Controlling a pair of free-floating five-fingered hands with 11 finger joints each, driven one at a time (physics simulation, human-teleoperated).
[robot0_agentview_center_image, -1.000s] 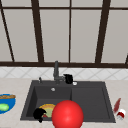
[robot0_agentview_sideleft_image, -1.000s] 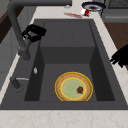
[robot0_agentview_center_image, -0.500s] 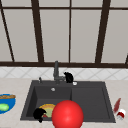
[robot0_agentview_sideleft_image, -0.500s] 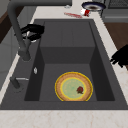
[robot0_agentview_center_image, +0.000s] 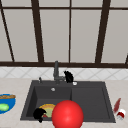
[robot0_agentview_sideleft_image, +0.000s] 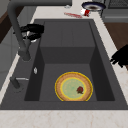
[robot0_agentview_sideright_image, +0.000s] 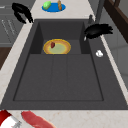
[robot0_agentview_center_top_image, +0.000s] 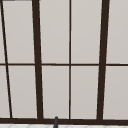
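Right hand (robot0_agentview_center_image: 68, 76), centre frame: fingers extended and relaxed, just beside the faucet (robot0_agentview_center_image: 56, 71), not gripping it. Left hand (robot0_agentview_center_image: 39, 114), lower left: fingers curled, holding nothing, above the sink (robot0_agentview_center_image: 90, 100) front rim near 1 plate (robot0_agentview_sideleft_image: 73, 86) in the basin.

No writing, label, brand, number or sign can be read on anything around the sink.
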